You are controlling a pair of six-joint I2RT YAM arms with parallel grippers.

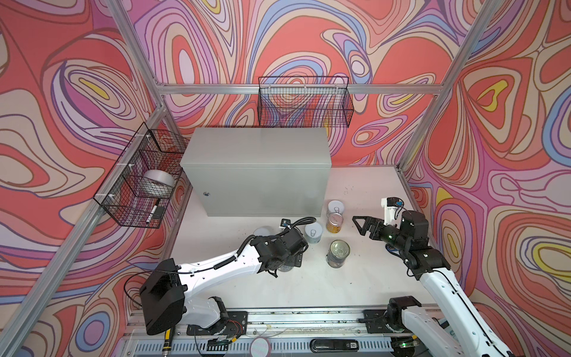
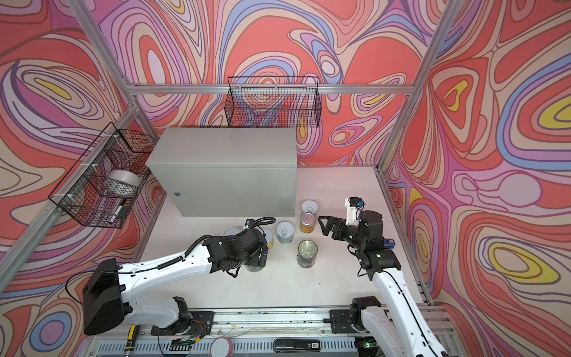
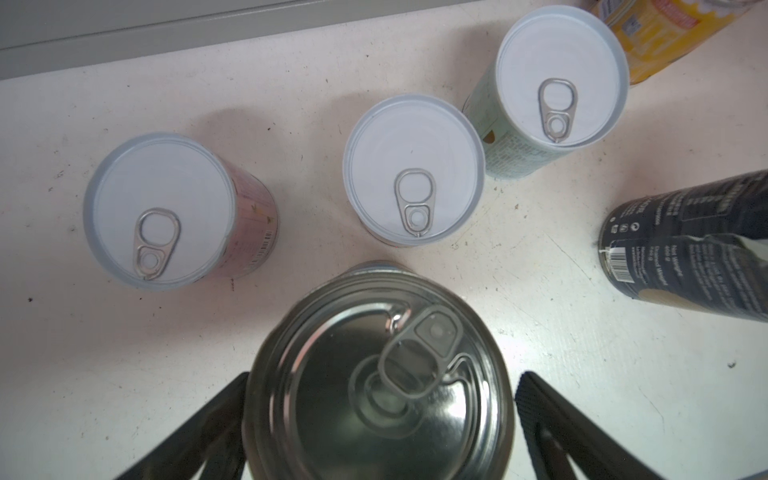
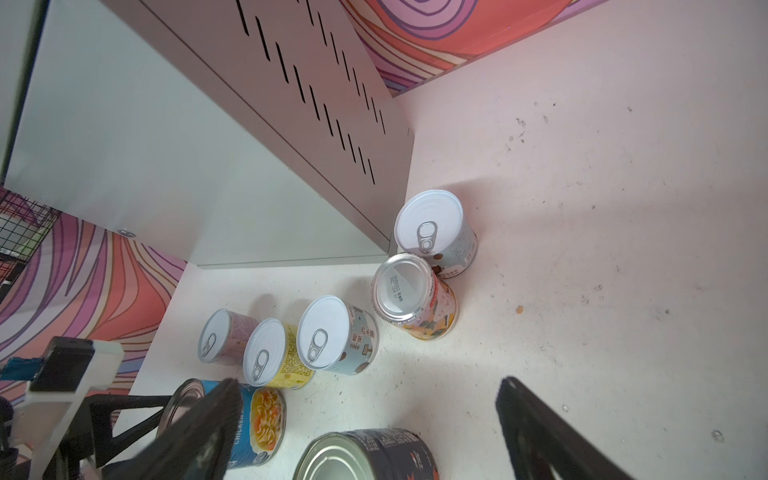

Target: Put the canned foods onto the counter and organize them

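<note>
I have the left claw [image 3: 380, 428] lowered over a tall blue-label can [image 3: 380, 386]; its fingers [image 3: 552, 419] stand apart on either side of the lid, and I cannot tell whether they touch it. Beyond it on the white worktop [image 3: 124, 374] stand three short cans in a row: pink [image 3: 166, 208], yellow [image 4: 274, 353] and pale-blue [image 3: 557, 79].

The right claw [image 1: 360, 224] hangs above the worktop, spread wide and holding nothing. Just beside it stands the orange can [image 1: 335, 222], upside down, touching the white-label can [image 1: 336, 207], which sits at the counter's front right corner. The tall dark can [image 1: 338, 253] stands alone nearer to me.

All seven cans are on the worktop; the flat top of the grey counter [image 1: 256, 148] is bare. A grey tape roll [image 1: 157, 182] lies in the left wire basket [image 1: 123, 213].
</note>
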